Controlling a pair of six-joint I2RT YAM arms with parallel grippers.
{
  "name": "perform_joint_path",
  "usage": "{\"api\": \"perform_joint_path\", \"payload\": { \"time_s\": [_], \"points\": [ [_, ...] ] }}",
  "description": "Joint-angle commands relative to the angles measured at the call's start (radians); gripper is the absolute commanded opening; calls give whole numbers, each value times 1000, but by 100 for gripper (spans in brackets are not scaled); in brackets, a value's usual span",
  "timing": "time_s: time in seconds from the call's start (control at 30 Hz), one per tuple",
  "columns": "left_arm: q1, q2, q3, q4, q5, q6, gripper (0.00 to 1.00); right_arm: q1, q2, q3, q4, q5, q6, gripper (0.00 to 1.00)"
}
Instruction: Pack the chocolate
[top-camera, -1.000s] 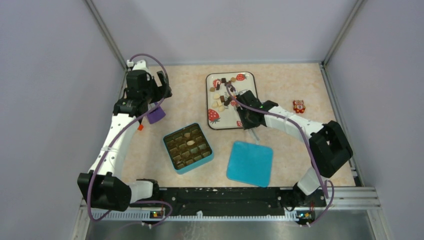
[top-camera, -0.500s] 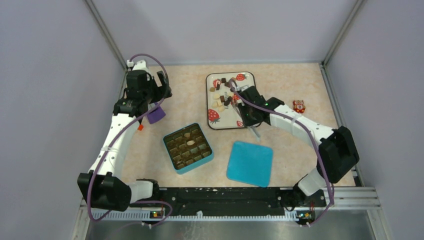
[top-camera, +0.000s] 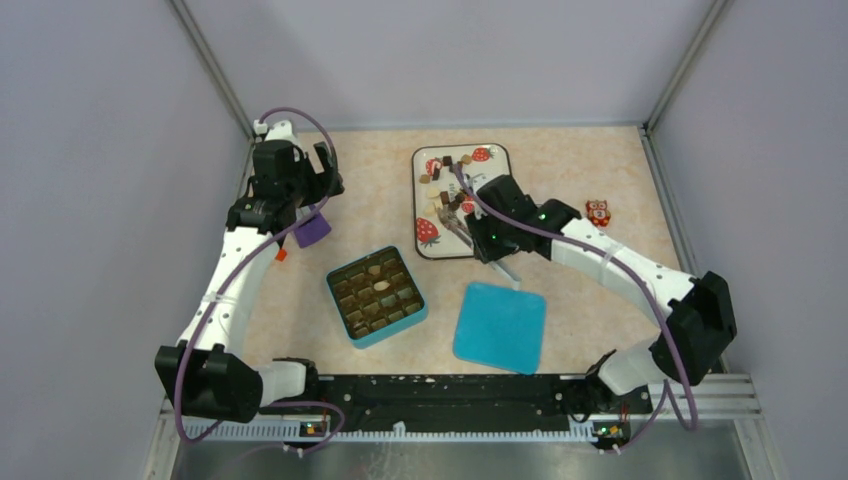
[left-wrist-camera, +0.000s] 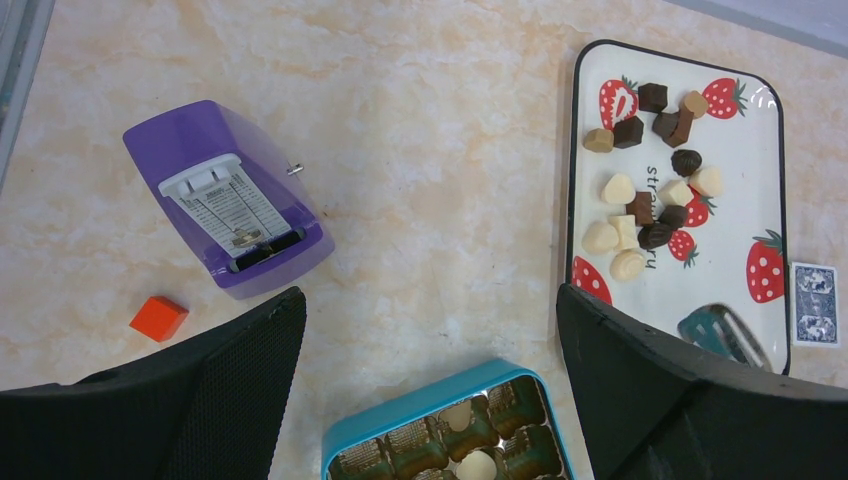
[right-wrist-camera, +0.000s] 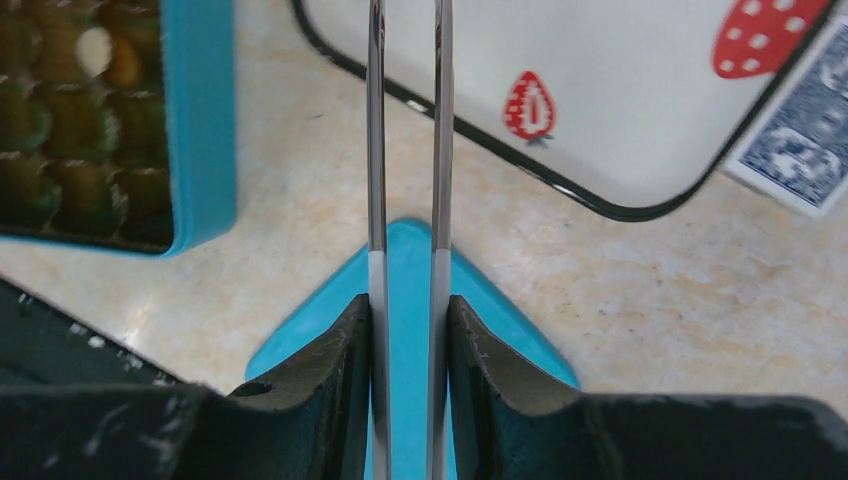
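Note:
The chocolate (top-camera: 446, 190), several dark, tan and cream pieces (left-wrist-camera: 640, 200), lies on the strawberry-print tray (top-camera: 495, 175). The open teal box (top-camera: 331, 285) holds two cream pieces (left-wrist-camera: 478, 465) in its brown insert. Its teal lid (top-camera: 500, 327) lies flat to the right. My right gripper (top-camera: 478, 238) is over the tray's near edge, shut on metal tongs (right-wrist-camera: 375, 150) whose blades point across the tray's near part toward the pieces. Nothing is visible between the blades in the right wrist view, where the tips are out of frame. My left gripper (top-camera: 325, 175) hangs open at the back left, holding nothing.
A purple stapler-like object (left-wrist-camera: 230, 200) and a small orange cube (left-wrist-camera: 158, 318) lie below the left gripper. An orange owl figure (top-camera: 597, 212) stands right of the tray. A blue playing card (left-wrist-camera: 817, 303) lies at the tray's near right corner. Walls enclose the table.
The right gripper with the tongs has risen over the tray's near edge, while its elbow swung out to the right. The left arm has not moved.

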Motion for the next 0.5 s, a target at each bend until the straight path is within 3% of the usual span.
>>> {"api": "perform_joint_path", "payload": {
  "time_s": [0.0,0.2,0.47],
  "points": [
    [7,-24,15,15,3,1,99,106,-86,47,9,-109,-86,16],
    [7,-21,23,13,4,3,99,254,-76,42,8,-175,-125,16],
    [7,-37,14,1,-2,6,99,335,-30,21,10,-230,-139,17]
  ]
}}
